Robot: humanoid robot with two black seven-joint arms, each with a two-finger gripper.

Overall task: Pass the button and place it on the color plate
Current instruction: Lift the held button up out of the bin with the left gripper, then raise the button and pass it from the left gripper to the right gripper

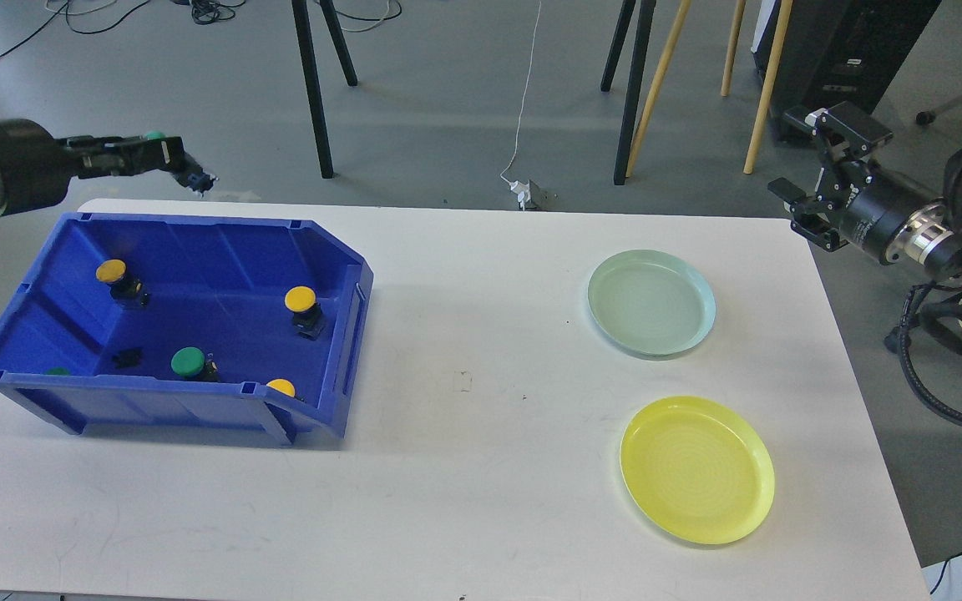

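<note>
A blue bin [339, 334] at the table's left holds several buttons: yellow ones [111, 271] [301, 299] [281, 387], a green one [188, 361], and a green cap [57, 371] half hidden by the front wall. My left gripper [176, 163] hovers above the bin's far edge. It looks shut on a green button [154, 135], whose black base sticks out below the fingers. My right gripper [811, 179] is off the table's right edge, open and empty. The pale green plate [650, 302] and the yellow plate [696, 469] are empty.
A small black part [127, 358] lies in the bin. Tripod legs [314, 92] and wooden legs [656, 83] stand behind the table. A white cable and plug [523, 190] lie at the far table edge. Cables hang by my right arm [924, 376].
</note>
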